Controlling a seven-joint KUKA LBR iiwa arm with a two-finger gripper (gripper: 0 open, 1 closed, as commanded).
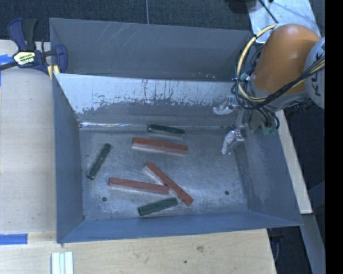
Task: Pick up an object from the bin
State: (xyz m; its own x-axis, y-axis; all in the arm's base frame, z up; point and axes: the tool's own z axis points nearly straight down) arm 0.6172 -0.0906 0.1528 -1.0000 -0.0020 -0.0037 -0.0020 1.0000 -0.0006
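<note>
with jaws spread apart and gripping nothing, low over bare floor by the right wall of the grey metal bin (66,170). nearest, to the left: a flat red-brown bar (160,146) and a short dark green bar (166,129). further off, towards the front: a long red-brown bar (138,185) just beside a slanted red-brown bar (171,185), a dark green front bar (158,206), a dark green left bar (99,160). three of each colour in all.
</note>
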